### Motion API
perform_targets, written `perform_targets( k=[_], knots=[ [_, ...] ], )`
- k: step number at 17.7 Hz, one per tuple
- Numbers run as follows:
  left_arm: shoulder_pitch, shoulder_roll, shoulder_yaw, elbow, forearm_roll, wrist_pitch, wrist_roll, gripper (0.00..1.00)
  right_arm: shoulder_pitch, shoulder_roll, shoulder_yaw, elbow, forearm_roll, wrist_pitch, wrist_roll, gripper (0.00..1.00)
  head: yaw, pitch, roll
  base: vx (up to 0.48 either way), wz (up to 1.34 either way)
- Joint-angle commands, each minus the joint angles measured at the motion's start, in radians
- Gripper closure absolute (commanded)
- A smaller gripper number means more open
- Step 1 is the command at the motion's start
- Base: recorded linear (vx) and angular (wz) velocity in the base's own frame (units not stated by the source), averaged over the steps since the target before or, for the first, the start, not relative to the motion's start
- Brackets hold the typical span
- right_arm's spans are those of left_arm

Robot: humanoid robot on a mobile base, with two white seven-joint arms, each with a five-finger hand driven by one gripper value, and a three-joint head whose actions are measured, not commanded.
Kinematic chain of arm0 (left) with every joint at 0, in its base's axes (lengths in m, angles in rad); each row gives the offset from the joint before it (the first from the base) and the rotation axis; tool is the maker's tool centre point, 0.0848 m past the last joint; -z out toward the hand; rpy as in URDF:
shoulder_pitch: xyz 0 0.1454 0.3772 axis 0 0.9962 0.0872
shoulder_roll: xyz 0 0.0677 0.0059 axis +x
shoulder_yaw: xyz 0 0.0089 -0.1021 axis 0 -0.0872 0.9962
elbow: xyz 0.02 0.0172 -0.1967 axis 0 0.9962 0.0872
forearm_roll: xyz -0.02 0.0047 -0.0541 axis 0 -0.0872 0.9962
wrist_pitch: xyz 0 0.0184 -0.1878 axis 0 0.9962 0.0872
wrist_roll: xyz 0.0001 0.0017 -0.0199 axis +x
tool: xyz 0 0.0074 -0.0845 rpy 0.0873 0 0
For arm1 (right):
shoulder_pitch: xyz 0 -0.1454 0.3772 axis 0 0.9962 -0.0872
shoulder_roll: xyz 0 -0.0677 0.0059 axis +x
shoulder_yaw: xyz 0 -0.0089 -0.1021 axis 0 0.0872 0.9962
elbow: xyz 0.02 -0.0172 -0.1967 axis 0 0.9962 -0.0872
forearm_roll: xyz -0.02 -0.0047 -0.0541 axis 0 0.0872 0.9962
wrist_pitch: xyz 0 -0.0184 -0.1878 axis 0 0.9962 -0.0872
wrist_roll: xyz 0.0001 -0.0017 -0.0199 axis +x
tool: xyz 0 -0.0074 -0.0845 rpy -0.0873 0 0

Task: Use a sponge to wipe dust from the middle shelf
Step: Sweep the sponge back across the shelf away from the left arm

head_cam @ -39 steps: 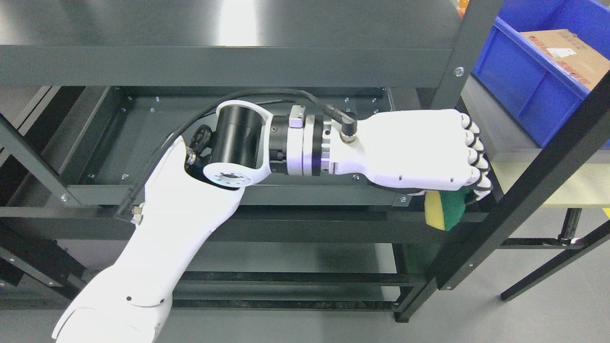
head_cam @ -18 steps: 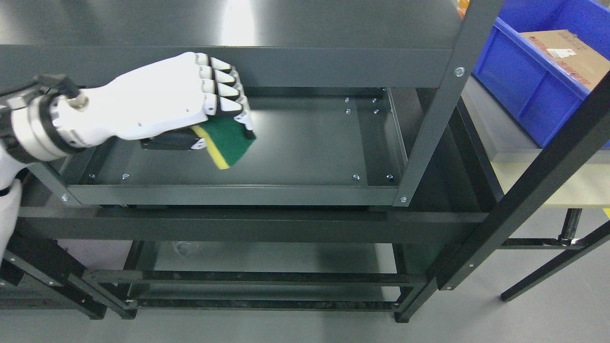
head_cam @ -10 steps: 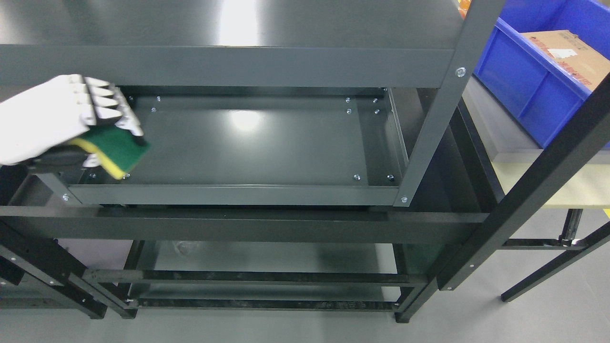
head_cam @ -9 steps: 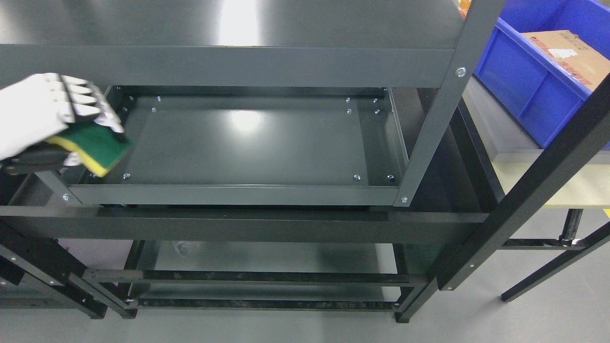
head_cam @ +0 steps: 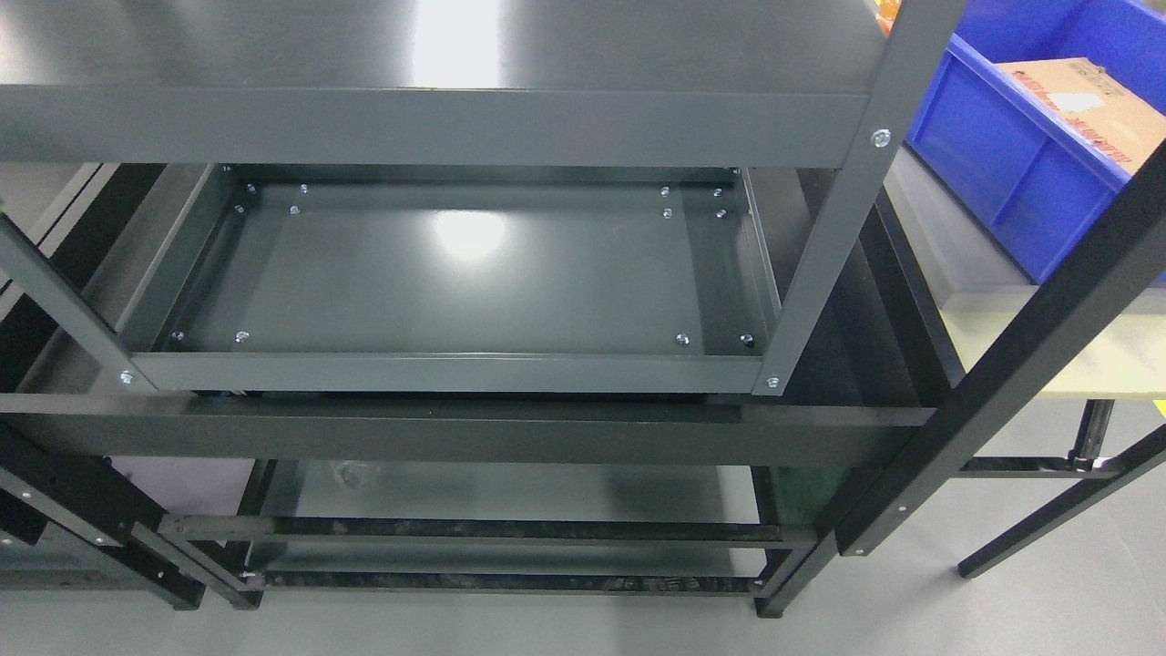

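Head view shows no hand and no fingers at all, so whether they are released, clenched or grasping something cannot be told. No sponge shows either; where it is cannot be told from this picture, and so neither can its facing.

What does show is the middle shelf [head_cam: 474,273], a dark metal tray in the centre of the frame, its long axis running left to right across the picture, its face turned up toward the camera with a bright glare near the middle. A raised lip runs round it, and the upper shelf [head_cam: 437,123] overhangs its far edge.

Judging from this, a returning hand could clip the front lip or the upright post [head_cam: 820,237] at the right, since the opening is tight. A blue bin [head_cam: 1011,173] sits upper right, well apart.
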Motion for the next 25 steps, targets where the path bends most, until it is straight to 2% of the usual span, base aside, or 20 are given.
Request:
perform_targets(
  k=[1,5,10,12,15,20,22,23,25],
  knots=[
    [0.006,0.039,-0.017,-0.005,0.021,-0.001,0.014,1.0,0.0,-0.017,0.0,-0.017,0.0,0.001,0.0,0.0,0.0,0.0,0.0,0.0,0.0],
    [-0.159,-0.08,-0.288,-0.048,0.018,-0.001,0.018,1.0,0.0,-0.017,0.001,-0.017,0.0,0.001,0.0,0.0,0.0,0.0,0.0,0.0,0.0],
    [-0.313,-0.33,-0.58,-0.066,-0.042,-0.001,0.005,1.0,0.0,-0.017,0.0,-0.017,0.0,0.001,0.0,0.0,0.0,0.0,0.0,0.0,0.0],
    [-0.347,-0.415,-0.644,-0.066,-0.1,-0.001,0.005,1.0,0.0,-0.017,0.0,-0.017,0.0,0.001,0.0,0.0,0.0,0.0,0.0,0.0,0.0],
    [-0.417,-0.586,-0.721,-0.065,-0.227,-0.001,0.002,1.0,0.0,-0.017,0.0,-0.017,0.0,0.001,0.0,0.0,0.0,0.0,0.0,0.0,0.0],
    [-0.474,-0.869,-0.772,-0.054,-0.445,-0.001,-0.01,1.0,0.0,-0.017,0.0,-0.017,0.0,0.001,0.0,0.0,0.0,0.0,0.0,0.0,0.0],
    [-0.493,-0.869,-0.811,-0.037,-0.542,-0.001,0.0,1.0,0.0,-0.017,0.0,-0.017,0.0,0.001,0.0,0.0,0.0,0.0,0.0,0.0,0.0],
    [-0.5,-0.869,-0.869,-0.032,-0.565,-0.001,0.043,1.0,0.0,-0.017,0.001,-0.017,0.0,0.001,0.0,0.0,0.0,0.0,0.0,0.0,0.0],
    [-0.511,-0.869,-0.908,-0.028,-0.626,-0.001,0.138,1.0,0.0,-0.017,0.0,-0.017,0.0,0.001,0.0,0.0,0.0,0.0,0.0,0.0,0.0]
  ],
)
